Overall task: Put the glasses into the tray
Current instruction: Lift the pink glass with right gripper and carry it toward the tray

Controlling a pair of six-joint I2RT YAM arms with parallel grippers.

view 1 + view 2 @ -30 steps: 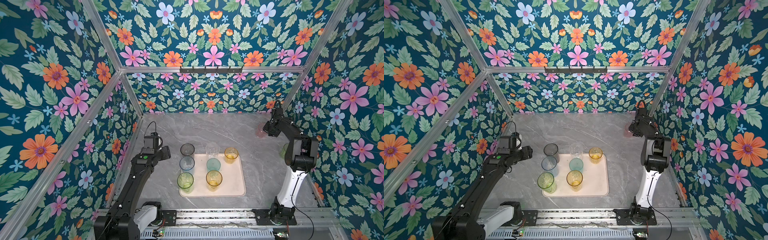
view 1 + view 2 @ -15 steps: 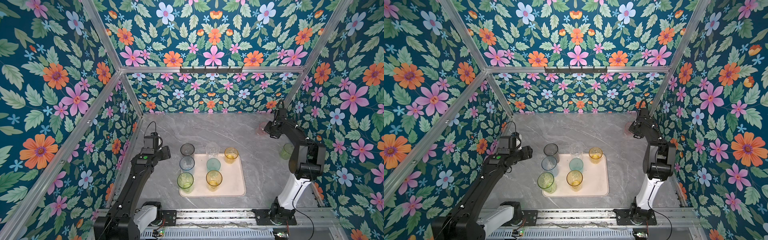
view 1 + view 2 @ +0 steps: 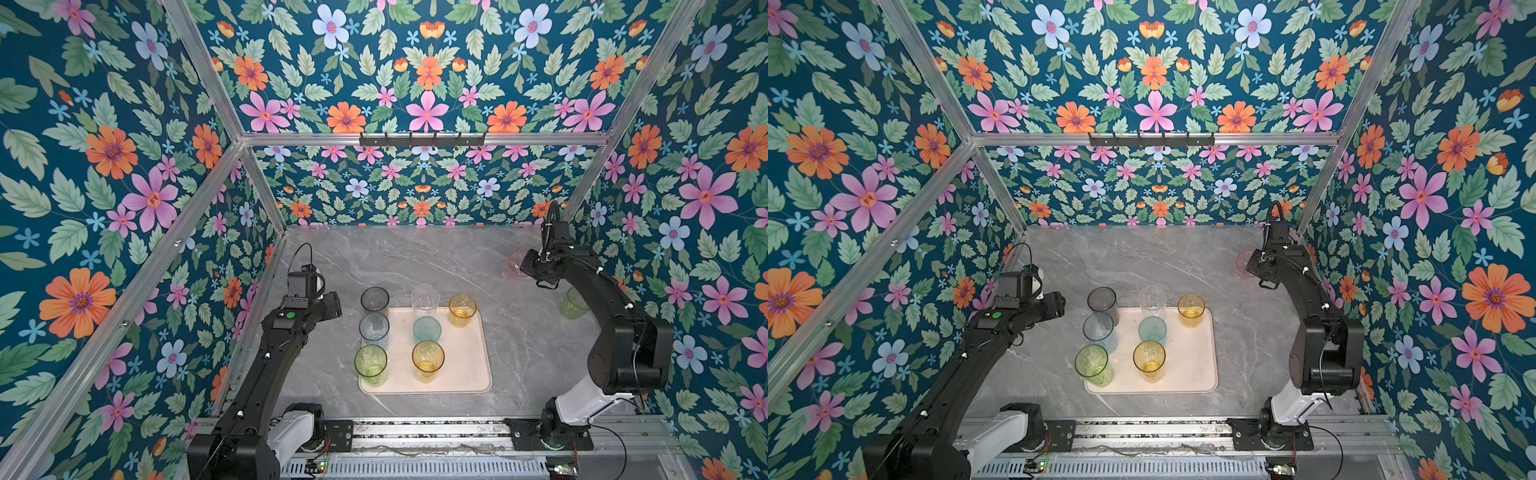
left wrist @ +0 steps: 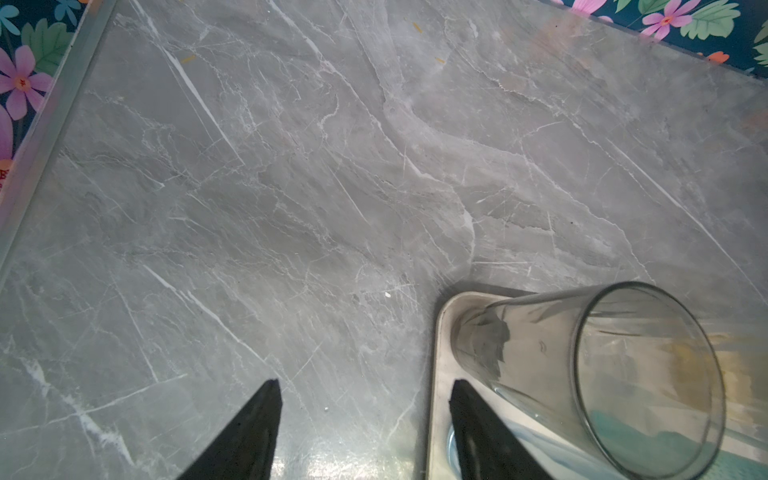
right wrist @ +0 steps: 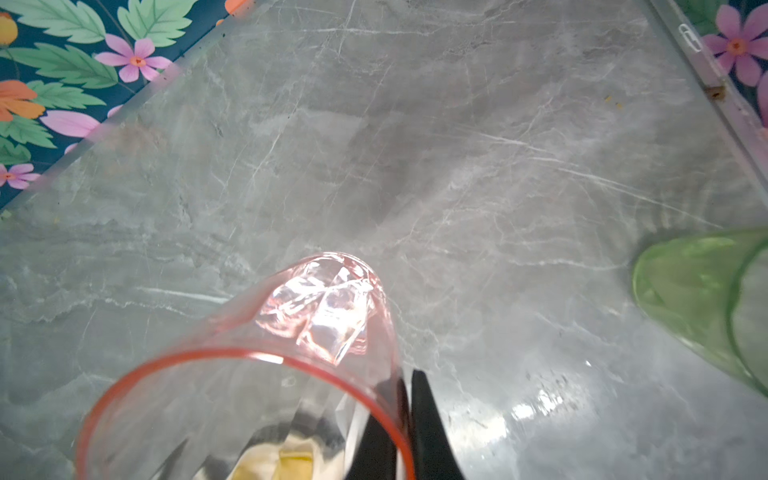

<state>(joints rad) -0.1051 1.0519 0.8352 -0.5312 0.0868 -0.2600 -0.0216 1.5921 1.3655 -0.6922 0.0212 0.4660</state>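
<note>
The pale pink tray point(image 3: 463, 376) point(image 3: 1192, 376) lies mid-table and holds several glasses, among them smoky grey point(image 3: 374, 299), clear point(image 3: 424, 296), teal point(image 3: 427, 330) and amber point(image 3: 462, 311). My right gripper point(image 3: 524, 267) point(image 5: 405, 399) is at the back right, shut on the wall of a pink glass point(image 3: 512, 264) point(image 5: 299, 328), one finger inside the rim and one outside; the glass hangs tilted. A green glass point(image 3: 572, 303) point(image 5: 702, 291) stands on the table by the right wall. My left gripper point(image 3: 333, 306) point(image 4: 365, 399) is open and empty beside the tray's far left corner point(image 4: 441, 332), next to the grey glass point(image 4: 582, 365).
Flowered walls with metal frame rails close in the grey marble table point(image 3: 415, 257) on three sides. The right arm's elbow point(image 3: 627, 353) stands near the right wall, partly in front of the green glass. A metal rail point(image 3: 415, 432) runs along the front edge.
The right arm's elbow has swung out to the right and lower, while its gripper keeps the pink glass near the back right. The left arm has not moved.
</note>
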